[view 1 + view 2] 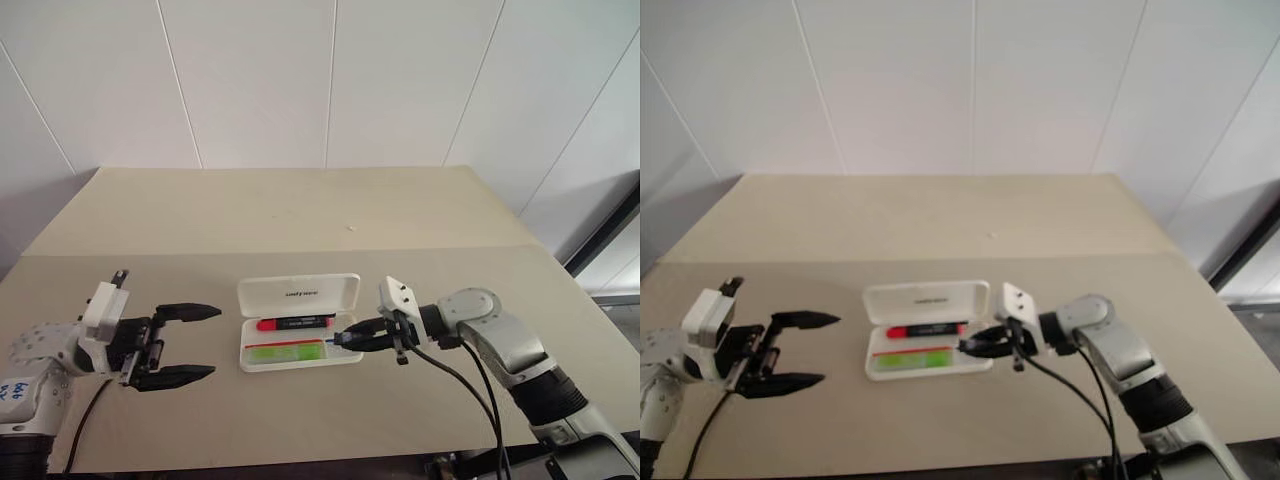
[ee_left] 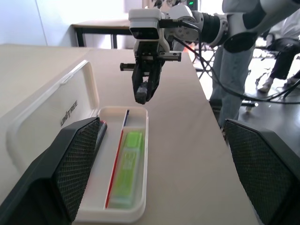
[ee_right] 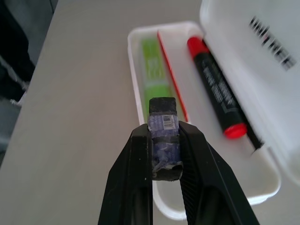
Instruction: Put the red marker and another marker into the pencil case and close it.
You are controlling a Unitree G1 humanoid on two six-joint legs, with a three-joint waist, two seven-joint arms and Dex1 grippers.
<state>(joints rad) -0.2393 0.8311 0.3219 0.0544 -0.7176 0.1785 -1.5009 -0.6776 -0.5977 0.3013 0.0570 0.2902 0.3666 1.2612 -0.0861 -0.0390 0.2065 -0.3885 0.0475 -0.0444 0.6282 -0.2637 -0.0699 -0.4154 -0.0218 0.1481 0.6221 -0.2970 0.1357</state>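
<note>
Left gripper [image 1: 186,345] stands wide open, well apart from the pencil case [image 1: 298,296], with bare table [image 1: 300,210] between. Right gripper [image 1: 345,338], at the case's right edge, is clamped on a small dark object [image 3: 164,136], perhaps a marker. From the right wrist, the red marker [image 3: 216,101] lies beside the lid and the green highlighter [image 3: 153,70] along the near wall.

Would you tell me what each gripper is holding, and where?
The right gripper pinches a small dark blue-wrapped object by its sides; the left gripper holds nothing.
</note>
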